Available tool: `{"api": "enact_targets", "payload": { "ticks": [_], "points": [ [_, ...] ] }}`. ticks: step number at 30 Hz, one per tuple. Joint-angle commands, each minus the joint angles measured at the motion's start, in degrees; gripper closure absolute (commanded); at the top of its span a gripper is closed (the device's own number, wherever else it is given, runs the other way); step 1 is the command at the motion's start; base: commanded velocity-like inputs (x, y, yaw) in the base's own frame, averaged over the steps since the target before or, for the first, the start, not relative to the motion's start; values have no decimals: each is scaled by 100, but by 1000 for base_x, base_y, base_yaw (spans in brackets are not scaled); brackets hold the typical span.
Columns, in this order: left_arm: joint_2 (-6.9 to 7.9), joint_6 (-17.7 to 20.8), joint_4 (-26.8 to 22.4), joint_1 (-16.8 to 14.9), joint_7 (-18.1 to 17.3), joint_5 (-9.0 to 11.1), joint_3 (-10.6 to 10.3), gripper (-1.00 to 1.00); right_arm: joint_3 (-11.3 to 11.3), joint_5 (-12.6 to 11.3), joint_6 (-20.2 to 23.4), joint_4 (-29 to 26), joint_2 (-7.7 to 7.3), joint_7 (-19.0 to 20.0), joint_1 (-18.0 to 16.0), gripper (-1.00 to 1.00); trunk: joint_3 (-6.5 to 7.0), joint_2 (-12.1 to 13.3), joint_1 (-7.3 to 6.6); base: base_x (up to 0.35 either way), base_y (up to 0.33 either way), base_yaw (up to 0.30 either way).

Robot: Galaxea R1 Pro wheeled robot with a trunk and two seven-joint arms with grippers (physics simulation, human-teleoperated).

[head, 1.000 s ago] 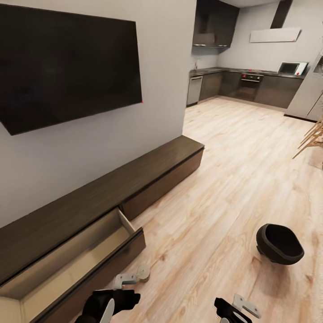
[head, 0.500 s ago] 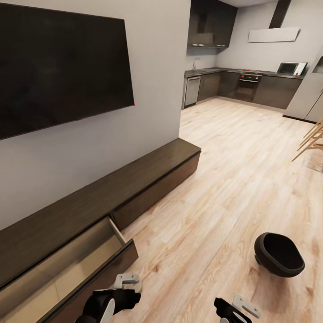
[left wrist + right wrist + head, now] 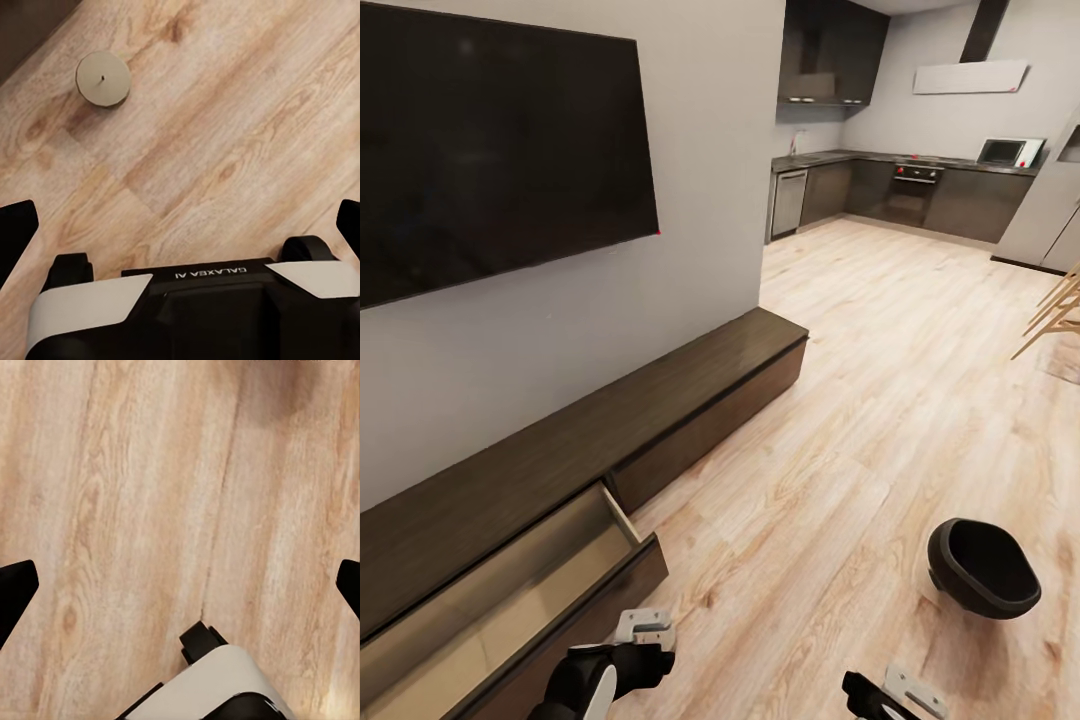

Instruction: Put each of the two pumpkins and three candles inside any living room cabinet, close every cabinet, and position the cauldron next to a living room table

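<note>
Your left gripper hangs over bare floor with its jaws spread wide and nothing between them; the right gripper is likewise spread and empty. One candle stands upright on the floor, ahead of the left fingers and close to the cabinet's dark edge. The main risk, in my judgement, is a descent that clips the candle's side and rolls it along the boards or against the cabinet front, since it sits off the gripper's centre line. The open drawer projects near your left arm; a careless swing could strike its front. The cauldron sits apart on the floor to your right, clear of both arms. Flooring is smooth pale wood plank; a wall-mounted screen hangs above the cabinet, with the kitchen beyond.
</note>
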Motion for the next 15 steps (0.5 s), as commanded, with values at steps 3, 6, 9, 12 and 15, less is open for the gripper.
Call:
{"api": "enact_targets", "payload": {
  "ticks": [3, 6, 9, 12, 15],
  "points": [
    [1, 16, -7, -2, 59, 60, -6, -100, 42, 25, 27, -4, -4, -41, -3, -100, -59, -125, 67, 0, 0, 0],
    [0, -143, -3, -2, 60, 53, -7, -100, 89, 46, -22, -9, 0, -38, -3, -100, -113, -245, 132, 0, 0, 0],
    [2, -396, 22, -2, 61, 49, -12, -100, 111, 56, -41, -22, 1, -34, -3, -100, -167, -366, 198, 0, 0, 0],
    [3, -529, 34, -2, 61, 49, -14, -100, 201, 67, -48, -35, 9, -8, -3, -100, -221, -486, 264, 0, 0, 0],
    [3, -556, 36, -2, 61, 45, -14, -100, 434, 70, -90, -57, -3, 62, -3, -100, -275, -606, 330, 0, 0, 0]
  ]
}}
